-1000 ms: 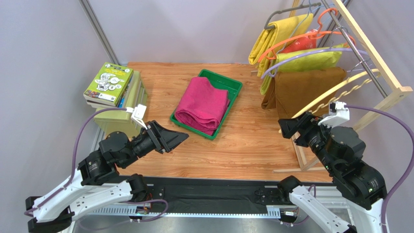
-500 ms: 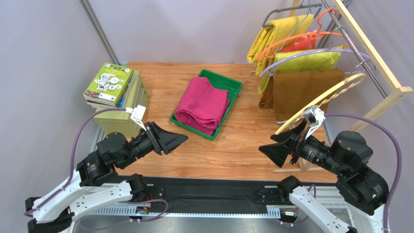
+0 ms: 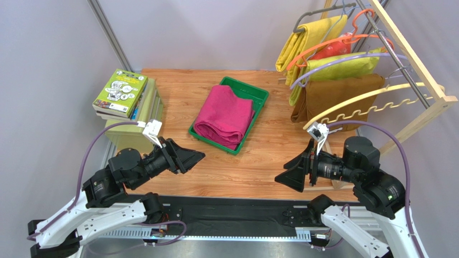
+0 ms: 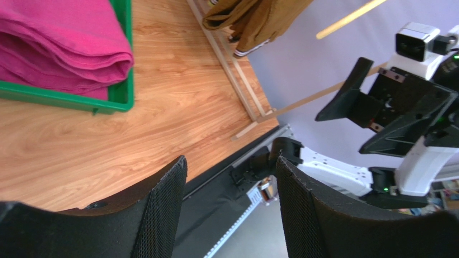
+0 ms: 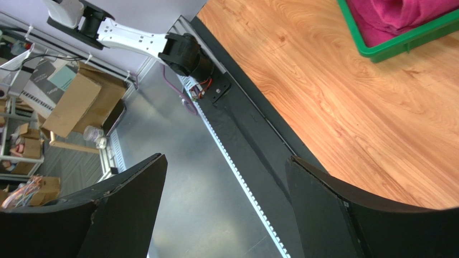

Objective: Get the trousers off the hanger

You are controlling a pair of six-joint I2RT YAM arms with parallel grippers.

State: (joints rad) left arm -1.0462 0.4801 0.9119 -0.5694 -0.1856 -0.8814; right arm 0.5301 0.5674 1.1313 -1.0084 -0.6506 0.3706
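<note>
The magenta trousers (image 3: 223,115) lie folded in the green tray (image 3: 257,97) at the middle of the table. The cream-yellow hanger (image 3: 366,99) hangs bare on the rack at the right, in front of the brown garment. My left gripper (image 3: 196,156) is open and empty, near-left of the tray. My right gripper (image 3: 285,177) is open and empty, high by the table's front edge, away from the hanger. The left wrist view shows the trousers (image 4: 59,48) beyond my open gripper (image 4: 230,161). The right wrist view shows my open gripper (image 5: 226,158) over the table's front edge.
A wooden rack (image 3: 415,54) at the right carries yellow, olive-green and brown garments (image 3: 328,97) on orange and lilac hangers. A stack of books (image 3: 121,94) sits on an olive box (image 3: 126,134) at the left. The rack's foot (image 4: 237,80) runs along the table.
My right gripper has swung away from the hanger, down and left toward the table's front edge. The hanger swung upward and now hangs level on the rack. The left gripper pulled back slightly.
</note>
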